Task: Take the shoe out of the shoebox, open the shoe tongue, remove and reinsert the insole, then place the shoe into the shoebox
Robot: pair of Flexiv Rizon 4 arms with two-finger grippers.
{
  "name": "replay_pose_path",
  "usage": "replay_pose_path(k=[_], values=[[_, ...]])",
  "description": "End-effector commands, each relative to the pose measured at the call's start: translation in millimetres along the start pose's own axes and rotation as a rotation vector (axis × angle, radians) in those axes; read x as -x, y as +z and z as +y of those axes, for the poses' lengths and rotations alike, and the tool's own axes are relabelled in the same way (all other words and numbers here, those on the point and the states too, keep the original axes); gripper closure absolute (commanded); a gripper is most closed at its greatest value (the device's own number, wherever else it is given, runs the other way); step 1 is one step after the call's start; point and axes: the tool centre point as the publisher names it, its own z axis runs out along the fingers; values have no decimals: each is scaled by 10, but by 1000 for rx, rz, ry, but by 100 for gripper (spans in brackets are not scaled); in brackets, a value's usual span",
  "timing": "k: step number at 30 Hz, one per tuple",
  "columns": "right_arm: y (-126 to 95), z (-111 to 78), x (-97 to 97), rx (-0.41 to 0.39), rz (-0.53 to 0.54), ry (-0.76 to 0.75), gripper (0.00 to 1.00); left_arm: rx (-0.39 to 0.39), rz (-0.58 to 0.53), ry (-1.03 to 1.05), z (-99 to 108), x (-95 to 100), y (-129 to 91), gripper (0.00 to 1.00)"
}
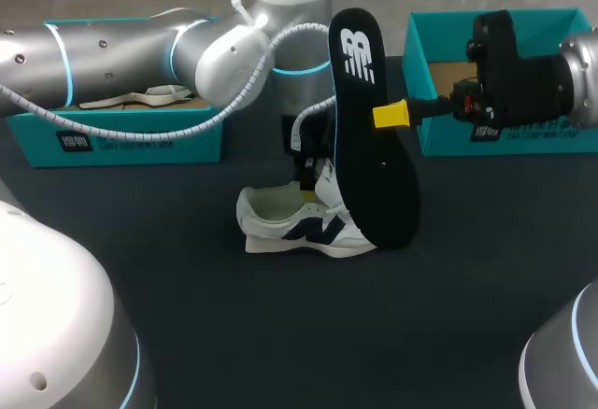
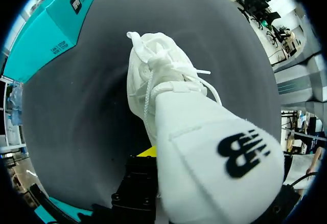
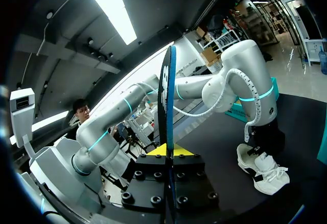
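Shoe (image 1: 299,225): out of the box, sole down on the dark table (image 1: 280,334), mid-scene. Heel to the left; toe end hidden behind the insole.
Insole (image 1: 374,166): fully out, held upright in the air just right of the shoe. Its lower end hangs at the shoe's toe side.
Right gripper (image 1: 391,115): closed narrowly on the insole's edge about a third of the way down, one yellow tip on each face. The right wrist view shows the insole edge-on between them.
Left gripper (image 1: 306,183): down at the shoe's mouth. One yellow tip shows beside the tongue (image 2: 214,152), the other is hidden behind it. The tongue stands drawn up between them, so I read it as pinched.
Boxes: teal left shoebox (image 1: 140,138) far left, something pale inside. Teal right shoebox (image 1: 495,143) far right, behind the right arm.
Stage: likely between removal and reinsertion.
Handling, insole: light, thin and bendy, and a mid-edge grip lets the free ends flop. Probably best fed toe end first into the mouth.
Handling, shoe: light, soft upper, loose laces. It may slide or tip if pushed, so the tongue hold doubles as an anchor.
Risk: insole buckling or catching on the collar.
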Motion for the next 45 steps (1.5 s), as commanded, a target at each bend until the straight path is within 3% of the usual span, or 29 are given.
replay_pose_path(k=[1,6,7,8,11,12,17,23,39,45], values=[[11,0,11,-2,0,1,100,-16,89,155,-7,113,-205,100],[11,0,11,-2,0,1,100,17,159,353,-55,170,-387,100],[11,0,11,-2,0,1,100,32,216,441,-63,189,-413,100],[11,0,11,-2,0,1,100,18,197,468,-61,198,-445,100],[11,0,11,-2,0,1,100,23,300,694,-72,239,-497,100],[11,0,11,-2,0,1,100,55,367,802,-96,252,-492,100],[11,0,11,-2,0,1,100,71,460,1094,-112,291,-521,100],[11,0,11,-2,0,1,100,148,500,1418,-116,287,-507,100],[11,0,11,-2,0,1,100,317,488,1570,-194,363,-554,100],[11,0,11,-2,0,1,100,316,488,1560,-271,434,-480,100]])
